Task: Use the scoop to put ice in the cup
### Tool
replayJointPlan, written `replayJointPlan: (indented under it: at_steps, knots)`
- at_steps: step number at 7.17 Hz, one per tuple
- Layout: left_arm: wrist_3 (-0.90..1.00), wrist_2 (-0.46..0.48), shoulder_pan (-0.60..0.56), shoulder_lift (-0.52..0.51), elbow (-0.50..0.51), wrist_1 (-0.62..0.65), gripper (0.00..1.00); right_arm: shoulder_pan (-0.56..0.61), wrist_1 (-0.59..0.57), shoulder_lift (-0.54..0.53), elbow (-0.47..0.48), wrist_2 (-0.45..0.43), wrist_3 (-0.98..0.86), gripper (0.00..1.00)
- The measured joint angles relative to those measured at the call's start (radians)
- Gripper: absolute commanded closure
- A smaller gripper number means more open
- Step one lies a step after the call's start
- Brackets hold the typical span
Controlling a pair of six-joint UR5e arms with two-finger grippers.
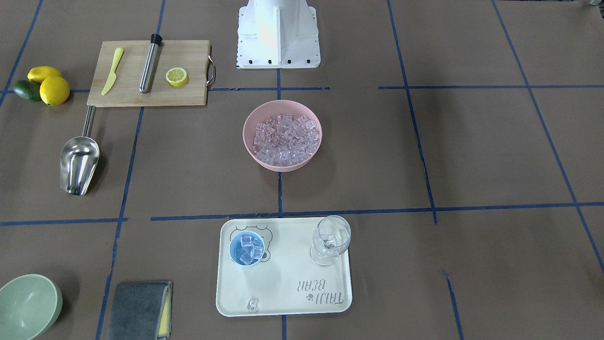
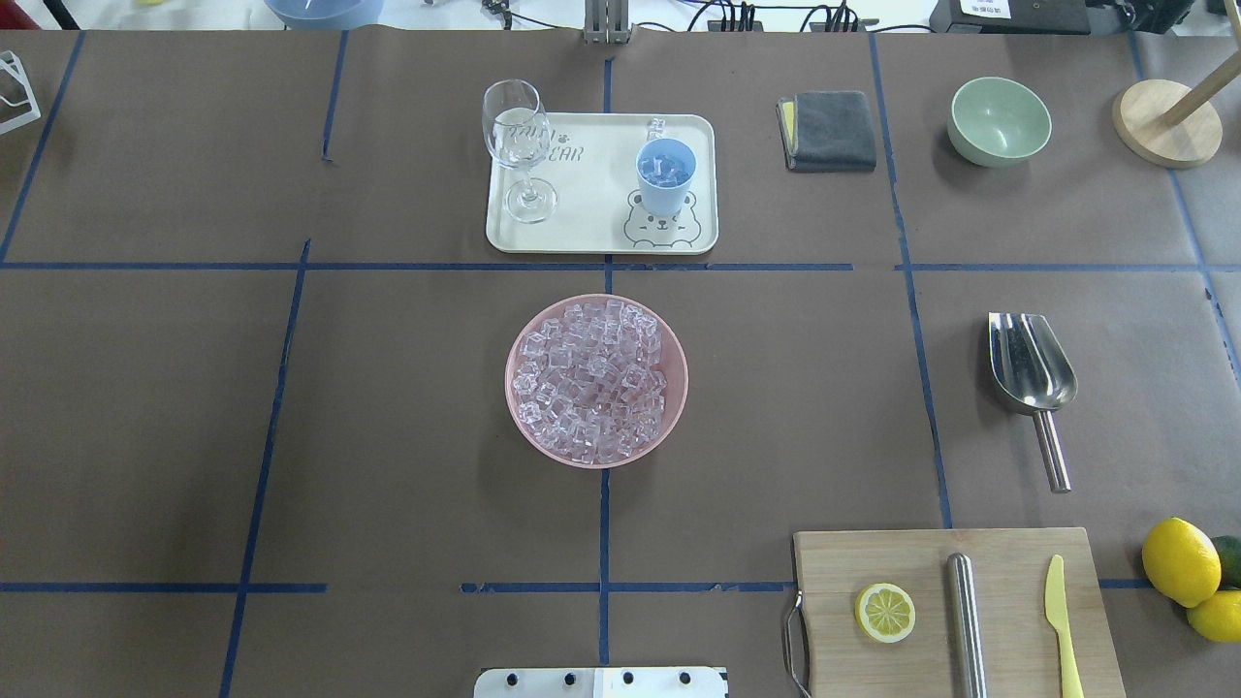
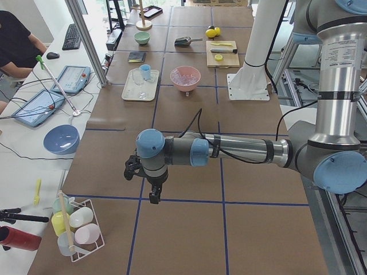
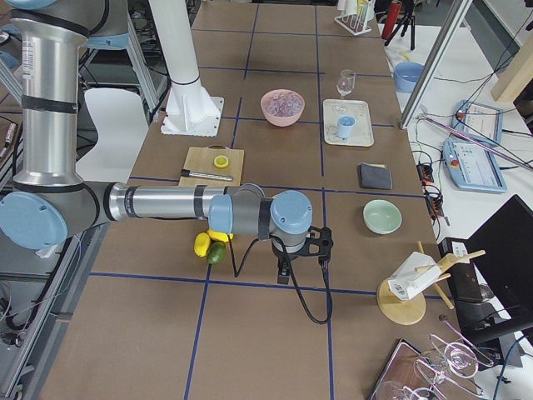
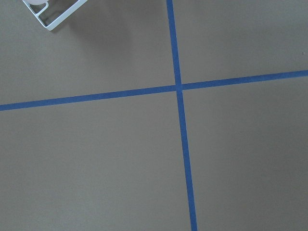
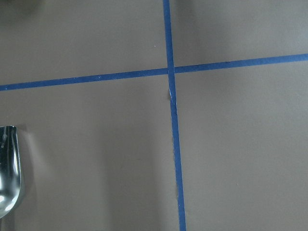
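Overhead exterior: ice (image 2: 665,172) in cup (image 2: 663,200), scoop (image 2: 1031,364) apart

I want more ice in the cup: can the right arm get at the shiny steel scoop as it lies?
Probably yes. The shiny steel scoop lies by itself on the robot's right side, with nothing on it or against its handle. The right gripper hangs close by, with nothing between them in the right wrist view.

Counted on worktop:
- one pink round plastic bowl (image 1: 283,165)
- clear ice cubes (image 2: 593,378) heaped in it, too many to count
- one light-blue plastic cup (image 2: 666,189), several cubes inside
- one clear stemmed glass (image 2: 514,126)
- one cream rectangular tray (image 2: 582,204)
- one shiny steel scoop (image 2: 1030,364)
- one wooden cutting board (image 2: 1008,562)
- one yellow plastic knife (image 2: 1059,601)
- one steel cylinder with black cap (image 2: 963,620)
- one lemon half (image 2: 884,612)
- two whole yellow lemons (image 2: 1180,560)
- one dark-green fruit (image 1: 27,89)
- one pale-green bowl (image 2: 999,121)
- one grey folded cloth (image 2: 832,129)
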Motion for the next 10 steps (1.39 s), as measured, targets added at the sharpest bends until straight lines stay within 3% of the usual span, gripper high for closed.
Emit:
replayJointPlan:
  at_steps: [3,10]
  knots:
    - [0.0,0.001,0.0,0.0,-0.001,0.0,0.0,0.0,0.04,-0.001,-0.005,-0.094,-0.001,0.0]
    - [0.0,0.002,0.0,-0.007,0.002,0.001,0.0,0.0,0.043,-0.002,-0.011,-0.094,0.003,0.0]
